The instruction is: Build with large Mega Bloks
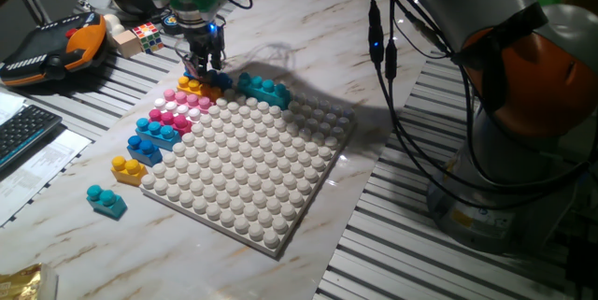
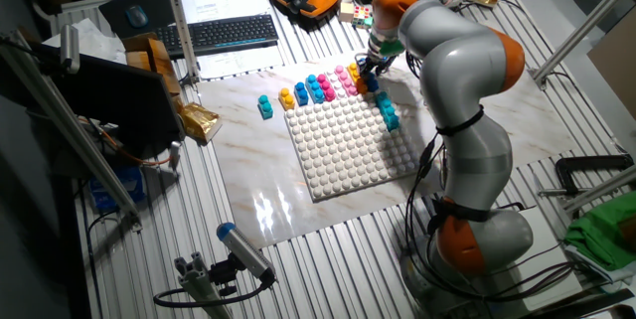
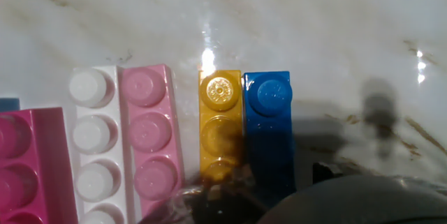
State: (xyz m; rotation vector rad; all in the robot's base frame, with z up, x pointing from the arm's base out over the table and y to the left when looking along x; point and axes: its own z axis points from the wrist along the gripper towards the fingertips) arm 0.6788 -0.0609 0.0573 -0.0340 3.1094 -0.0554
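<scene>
Gripper [image 1: 204,64] low over yellow brick [image 3: 220,130] and blue brick [image 3: 269,123], side by side at baseplate [image 1: 271,164] far corner; probably lining up a pick. Finger spacing: cannot tell.

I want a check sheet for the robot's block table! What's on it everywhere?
Surface: marble-look table with a white studded baseplate lying on it.
Job's things: yellow brick and blue brick side by side under the hand; pink bricks and more blue and yellow ones along the baseplate's edge; teal brick at its corner; another teal brick alone on the table.
Clutter: puzzle cube.
Grippers: gripper low over the yellow and blue bricks; cannot tell if open or shut.
Cables: black cables hang along the arm.
Surroundings: keyboard, orange pendant.
</scene>
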